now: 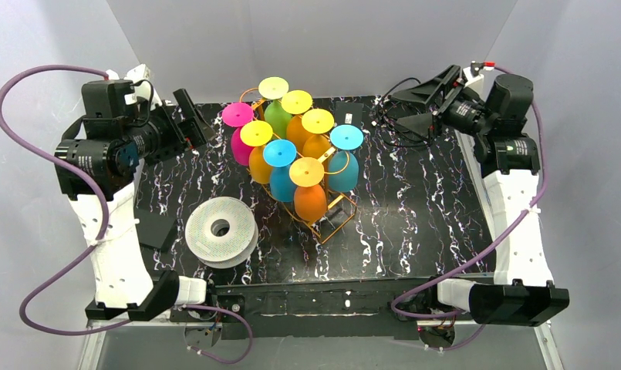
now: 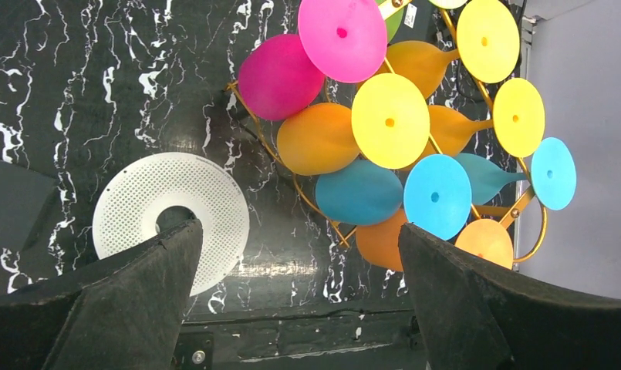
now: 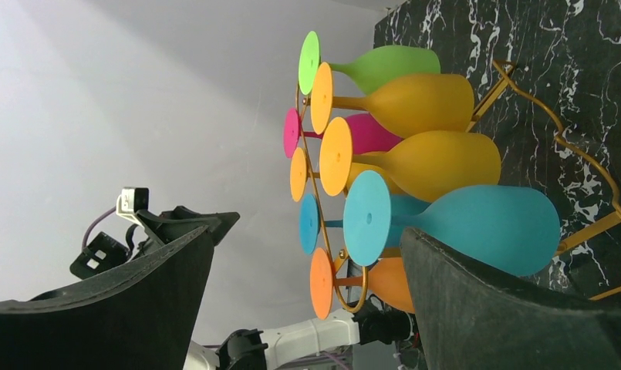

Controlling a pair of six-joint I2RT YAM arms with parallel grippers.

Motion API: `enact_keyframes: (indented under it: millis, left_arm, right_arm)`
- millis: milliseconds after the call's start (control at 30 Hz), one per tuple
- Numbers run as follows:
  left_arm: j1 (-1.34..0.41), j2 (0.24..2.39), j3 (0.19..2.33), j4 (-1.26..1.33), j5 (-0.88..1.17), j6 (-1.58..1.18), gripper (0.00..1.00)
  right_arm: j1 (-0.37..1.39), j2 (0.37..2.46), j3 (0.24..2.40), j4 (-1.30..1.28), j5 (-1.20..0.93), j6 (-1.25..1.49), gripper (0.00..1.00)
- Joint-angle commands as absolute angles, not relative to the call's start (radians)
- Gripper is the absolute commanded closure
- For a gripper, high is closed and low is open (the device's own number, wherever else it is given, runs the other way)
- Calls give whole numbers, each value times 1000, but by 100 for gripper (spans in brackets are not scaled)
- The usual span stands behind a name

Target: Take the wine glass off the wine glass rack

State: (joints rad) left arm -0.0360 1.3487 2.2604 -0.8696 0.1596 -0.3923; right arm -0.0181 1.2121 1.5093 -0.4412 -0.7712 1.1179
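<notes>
Plain pale grey walls (image 1: 330, 38) fill the upper part of the frame, around a black table (image 1: 415, 223) with white marble veins.

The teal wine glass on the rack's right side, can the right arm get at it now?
Probably yes. The right gripper is open and faces the teal wine glass, which hangs at the outer edge of the rack with nothing between them.

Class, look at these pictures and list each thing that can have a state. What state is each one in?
rack, standing upright on the table, loaded with glasses
wine glasses, eight, all hanging upside down from the rack, none taken off
white spool, lying flat on the table, apart from the rack
left gripper, open, holding nothing
right gripper, open, holding nothing
</notes>
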Motion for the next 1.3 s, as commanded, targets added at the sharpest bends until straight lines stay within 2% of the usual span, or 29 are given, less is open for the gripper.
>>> enact_keyframes:
  millis: [0,233,567,833,1267]
  left_arm:
    - [-40,1347,2278,-859,211,-408,0]
    - [-90,1353,2299,-859,194,-365,0]
    - [-107,1431,2412,-842,239,-417,0]
    - [-108,1443,2422,-820,269,-442,0]
    - [-108,1428,2416,-820,267,-430,0]
  right_arm:
    - [37,1239,1551,-419,-752,1095,3]
    - [75,1243,1420,-233,-780,1149,15]
    - [135,1247,1340,-195,-771,1140,26]
    - [183,1244,1273,-166,-744,1145,29]
    - [227,1294,1287,-128,-748,1171,45]
